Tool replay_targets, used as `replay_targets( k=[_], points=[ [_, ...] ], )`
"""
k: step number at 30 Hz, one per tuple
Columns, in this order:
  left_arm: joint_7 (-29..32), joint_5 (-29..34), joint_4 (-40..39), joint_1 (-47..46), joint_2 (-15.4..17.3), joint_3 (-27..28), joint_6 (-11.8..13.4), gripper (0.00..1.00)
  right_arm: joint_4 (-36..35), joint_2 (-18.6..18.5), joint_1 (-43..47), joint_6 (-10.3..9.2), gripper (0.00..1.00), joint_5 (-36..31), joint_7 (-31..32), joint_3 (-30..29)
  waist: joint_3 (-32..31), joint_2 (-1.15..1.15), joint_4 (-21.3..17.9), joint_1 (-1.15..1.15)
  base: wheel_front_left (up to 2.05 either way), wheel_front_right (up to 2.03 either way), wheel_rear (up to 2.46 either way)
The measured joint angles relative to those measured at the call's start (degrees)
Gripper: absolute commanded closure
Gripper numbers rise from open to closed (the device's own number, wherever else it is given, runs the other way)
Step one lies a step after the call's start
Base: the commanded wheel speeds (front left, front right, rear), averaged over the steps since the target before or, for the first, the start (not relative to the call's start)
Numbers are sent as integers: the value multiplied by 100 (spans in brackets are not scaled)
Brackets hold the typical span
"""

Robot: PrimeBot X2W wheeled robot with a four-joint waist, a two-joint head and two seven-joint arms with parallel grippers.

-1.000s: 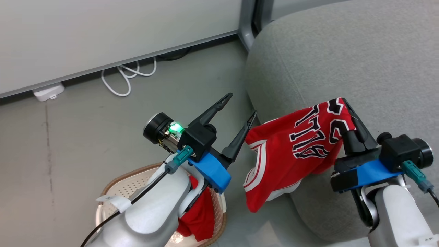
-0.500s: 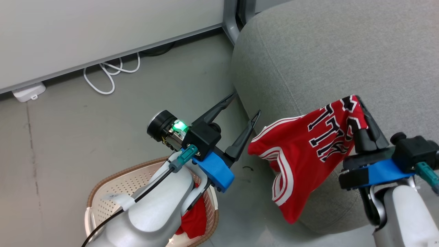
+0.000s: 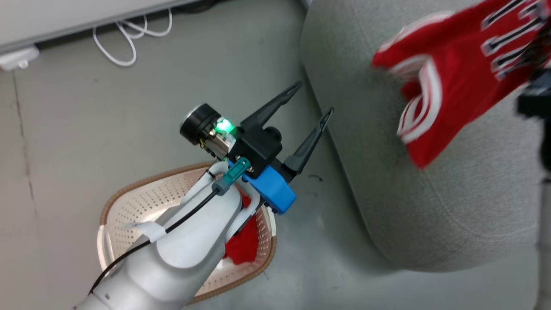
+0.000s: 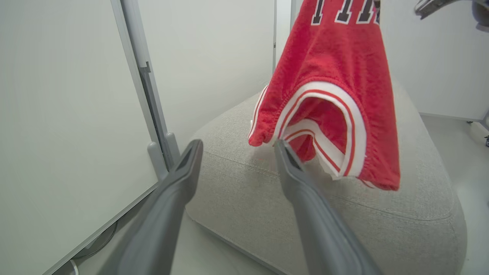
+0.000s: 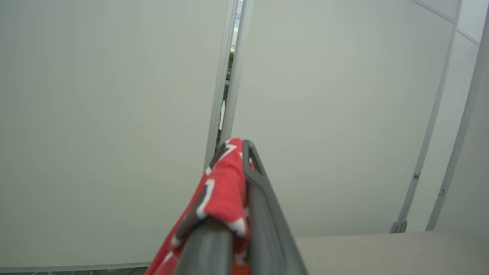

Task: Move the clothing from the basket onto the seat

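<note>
basket [image 3: 125, 215] at left on the floor [image 3: 86, 112] holds the plain red garment [image 3: 241, 249]. above it the left pincer [image 3: 315, 97] hangs spread and empty. further right, the right pincer [image 5: 238, 151] pinches the jersey [image 3: 452, 73], which dangles over the grey sofa [image 3: 387, 181].

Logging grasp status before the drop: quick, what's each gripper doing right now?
Left gripper: open, empty.
Right gripper: closed on the red jersey.

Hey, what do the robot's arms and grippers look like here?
The left forearm is a pale grey shell with a black cable, teal connector, blue bracket and green light. The left gripper and right gripper each have two long, dark grey tapered fingers.
</note>
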Motion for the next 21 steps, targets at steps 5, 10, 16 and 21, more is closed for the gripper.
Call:
replay_targets(
  k=[5, 10, 16, 21],
  points=[
    [10, 102, -40, -283, 20, -26, -2, 0, -141, -442, -949, 1, 100, 52, -1, -688, 505, 0, 90, 0, 0, 0, 0],
    [18, 210, -47, -501, 33, -90, -3, 0, -68, -1026, -1675, 0, 100, 93, -1, -1312, 996, 0, 179, 0, 0, 0, 0],
    [18, 289, -55, -722, 0, -158, -24, 0, 548, -1912, -2234, 0, 100, 188, -1, -1608, 1476, 0, 273, 1, 0, 0, 0],
    [16, 303, -52, -771, -12, -182, -29, 0, 1281, -2192, -2290, 0, 100, 165, -1, -1599, 1691, 0, 326, 1, 0, 0, 0]
  ],
)
